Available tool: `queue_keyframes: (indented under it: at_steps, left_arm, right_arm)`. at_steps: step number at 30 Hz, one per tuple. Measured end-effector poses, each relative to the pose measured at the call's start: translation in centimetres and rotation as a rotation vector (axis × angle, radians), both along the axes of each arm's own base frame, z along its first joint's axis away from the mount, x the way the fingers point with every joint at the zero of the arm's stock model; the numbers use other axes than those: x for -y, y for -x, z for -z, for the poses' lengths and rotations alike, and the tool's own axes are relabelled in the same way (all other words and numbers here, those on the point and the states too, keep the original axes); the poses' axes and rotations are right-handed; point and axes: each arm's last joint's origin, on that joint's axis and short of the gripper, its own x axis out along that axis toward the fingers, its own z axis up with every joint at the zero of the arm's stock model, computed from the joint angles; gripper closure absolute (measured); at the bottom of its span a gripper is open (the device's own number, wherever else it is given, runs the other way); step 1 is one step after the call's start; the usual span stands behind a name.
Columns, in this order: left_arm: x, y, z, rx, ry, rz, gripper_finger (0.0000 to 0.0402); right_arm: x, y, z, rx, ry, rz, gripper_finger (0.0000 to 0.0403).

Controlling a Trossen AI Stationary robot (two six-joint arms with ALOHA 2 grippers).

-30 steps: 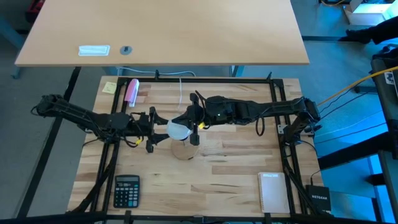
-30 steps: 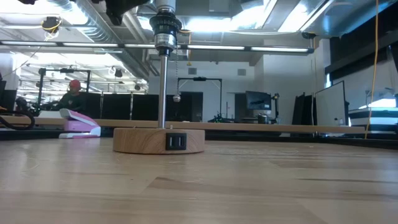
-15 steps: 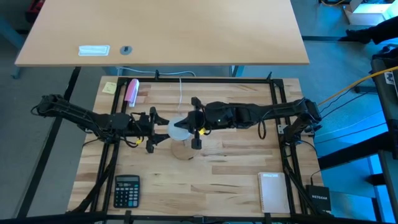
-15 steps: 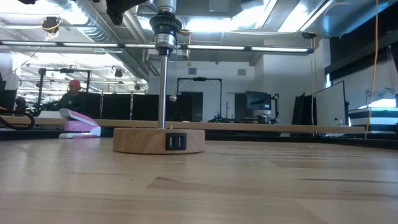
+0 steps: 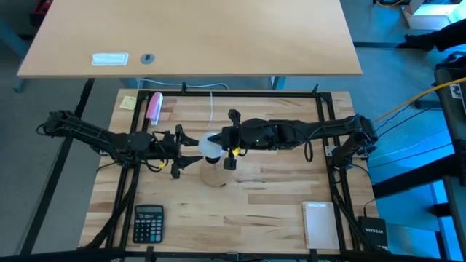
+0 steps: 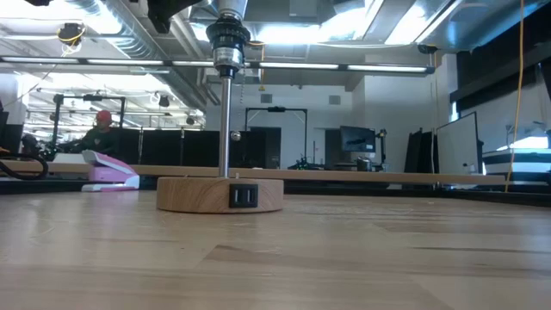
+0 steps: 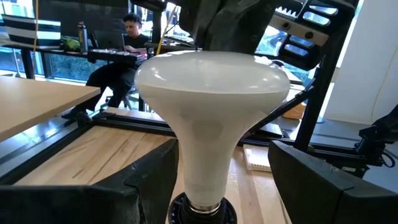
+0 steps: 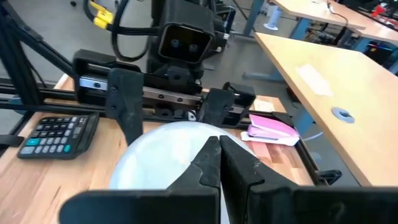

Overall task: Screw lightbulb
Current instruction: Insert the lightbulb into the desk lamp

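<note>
The white lightbulb [image 7: 208, 106] stands upright with its narrow base in the black socket [image 7: 200, 213]. The socket tops a thin metal stem on a round wooden base [image 6: 220, 195]. My left gripper [image 5: 191, 155] is level and open. Its fingers [image 7: 149, 186] stand on either side of the bulb's neck; I cannot tell whether they touch it. My right gripper [image 8: 219, 142] is shut and comes over the bulb's round top [image 8: 168, 155] from the table's right side, slanting down. My right gripper lays its shut fingertips [image 8: 211, 155] on the bulb's domed top [image 8: 180, 140], coming from the table's right and slanting down. The bulb stays upright in the socket. The fingers hide the exact spot of contact.
A calculator [image 5: 148, 222] lies near the front left and a notebook [image 5: 320, 224] at the front right. A pink stapler [image 5: 154, 107] and a yellow note [image 5: 129, 102] lie at the far left. Black frame rails [image 5: 329, 153] run along both sides. A person [image 6: 102, 129] sits far off.
My right gripper has tipped and rolled a little over the bulb's top while staying shut and nearly in place. The small bead hanging beside the lamp stem has swung sideways. My left gripper has kept still.
</note>
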Motion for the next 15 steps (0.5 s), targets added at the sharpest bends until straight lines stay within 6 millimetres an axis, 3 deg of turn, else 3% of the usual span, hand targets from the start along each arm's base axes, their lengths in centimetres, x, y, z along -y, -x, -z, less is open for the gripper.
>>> queue_keyframes:
  at_steps: [15]
  left_arm:
    - [0.0,0.0,0.01,-0.001,0.0,0.0,0.0163]
  right_arm:
    - [-0.26,-0.92,0.78,0.012,-0.026,-0.053,0.04]
